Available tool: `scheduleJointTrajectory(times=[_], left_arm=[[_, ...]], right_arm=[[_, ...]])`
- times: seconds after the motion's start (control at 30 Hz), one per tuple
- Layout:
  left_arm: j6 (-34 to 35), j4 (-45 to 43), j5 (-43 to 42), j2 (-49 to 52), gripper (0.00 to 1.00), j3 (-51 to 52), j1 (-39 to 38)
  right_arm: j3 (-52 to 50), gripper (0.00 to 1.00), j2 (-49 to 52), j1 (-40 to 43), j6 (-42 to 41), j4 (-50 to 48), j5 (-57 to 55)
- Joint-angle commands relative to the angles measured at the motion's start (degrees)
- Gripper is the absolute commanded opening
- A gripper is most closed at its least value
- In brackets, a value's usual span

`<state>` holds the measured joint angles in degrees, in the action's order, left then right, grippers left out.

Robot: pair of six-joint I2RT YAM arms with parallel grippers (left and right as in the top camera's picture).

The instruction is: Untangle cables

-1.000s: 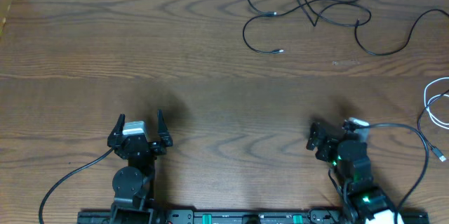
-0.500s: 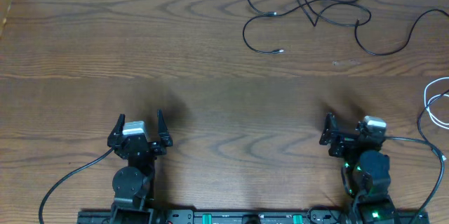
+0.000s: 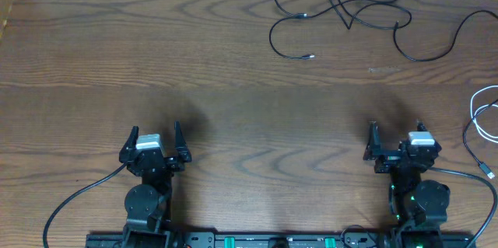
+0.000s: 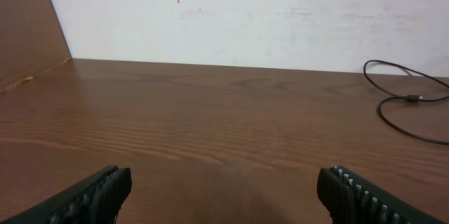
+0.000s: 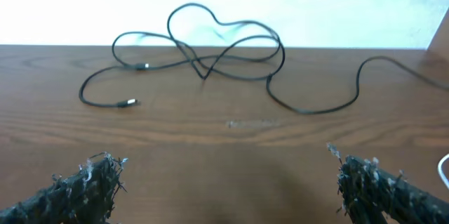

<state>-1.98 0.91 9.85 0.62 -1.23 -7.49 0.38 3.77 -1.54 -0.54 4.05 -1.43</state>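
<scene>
A long thin black cable (image 3: 350, 11) lies in loose overlapping loops at the far right of the table, its plug ends near the left of the loops. It also shows in the right wrist view (image 5: 210, 55) and partly in the left wrist view (image 4: 403, 101). A white cable (image 3: 482, 120) lies coiled at the right edge, apart from the black one. My left gripper (image 3: 154, 141) is open and empty near the front left. My right gripper (image 3: 395, 141) is open and empty near the front right, facing the black cable.
The wooden table (image 3: 233, 100) has a pale wall along its far edge. Thicker black arm cables trail from both wrists at the front, the right one (image 3: 467, 182) running near the white cable.
My right arm has swung to the right and turned to face straight ahead. The left arm and both cables have not moved.
</scene>
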Motion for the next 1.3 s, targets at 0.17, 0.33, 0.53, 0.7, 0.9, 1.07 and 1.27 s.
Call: scheduleJointTrajectory(times=[0.17,0.33,0.53,0.7,0.9,1.07,1.27], left_arm=[[-0.81,2.27,1.77,-0.39,0.89,0.96,0.28],[-0.81,2.27,1.77,-0.39,0.90,0.96,0.28],[-0.81,2.27,1.77,-0.39,0.89,0.96,0.28],[-0.81,2.27,1.77,-0.39,0.89,0.96,0.28],[-0.81,2.27,1.77,-0.39,0.90,0.96,0.28],[-0.81,2.27,1.77,-0.39,0.89,0.96,0.28],[-0.81,2.27,1.77,-0.39,0.89,0.96,0.28]], right_arm=[[-0.07,0.99,-3.50,2.05,1.95,0.42,1.25],[-0.07,0.99,-3.50,2.64,3.04,0.42,1.18],[-0.07,0.99,-3.50,3.10,3.41,0.42,0.98],[-0.07,0.99,-3.50,3.10,3.34,0.42,1.01],[-0.07,0.99,-3.50,3.10,0.17,0.42,0.96],[-0.09,0.99,-3.50,3.06,0.17,0.33,0.96],[-0.07,0.99,-3.48,3.06,0.17,0.26,0.96]])
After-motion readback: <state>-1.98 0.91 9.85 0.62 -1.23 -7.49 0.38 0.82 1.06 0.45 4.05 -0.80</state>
